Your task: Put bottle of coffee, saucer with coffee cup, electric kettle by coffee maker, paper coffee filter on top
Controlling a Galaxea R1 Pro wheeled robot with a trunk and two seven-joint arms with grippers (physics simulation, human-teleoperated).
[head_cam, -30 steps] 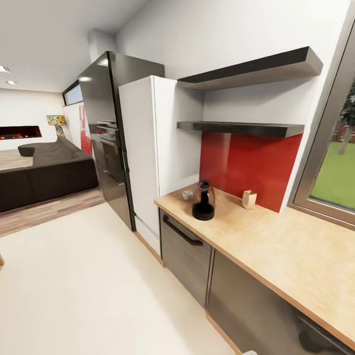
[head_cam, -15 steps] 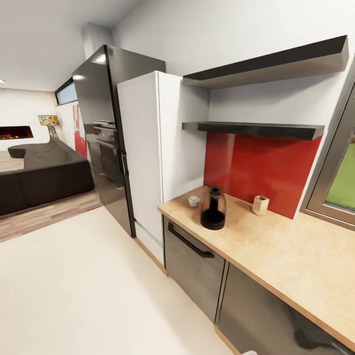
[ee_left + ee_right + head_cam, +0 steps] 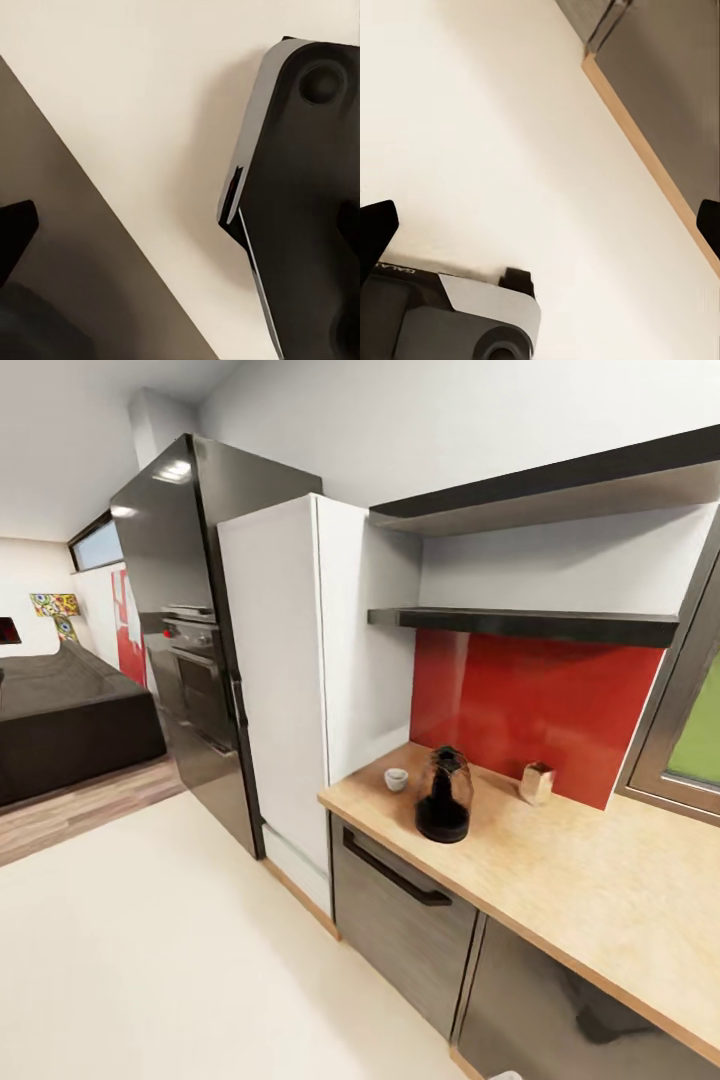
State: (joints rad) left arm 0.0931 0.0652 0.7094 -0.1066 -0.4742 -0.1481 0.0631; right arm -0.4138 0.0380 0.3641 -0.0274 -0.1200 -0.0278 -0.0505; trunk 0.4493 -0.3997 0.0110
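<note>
The electric kettle point(image 3: 444, 796) stands upright at frame centre-right on the kitchen countertop point(image 3: 590, 880), a small white coffee cup point(image 3: 396, 779) left of it, beneath the kitchen shelf point(image 3: 530, 624).

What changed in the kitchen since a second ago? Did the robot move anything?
Only the camera moved: the view swung and closed in on the kitchen countertop. The electric kettle, the coffee cup and the kitchen shelf stayed put. Nothing was grabbed.

kitchen countertop point(image 3: 600, 900) cut off at right — kitchen shelf point(image 3: 530, 624) too

Small, barely legible "GALAXEA" lettering on the robot's grey base shell point(image 3: 450, 319), right wrist view.
</note>
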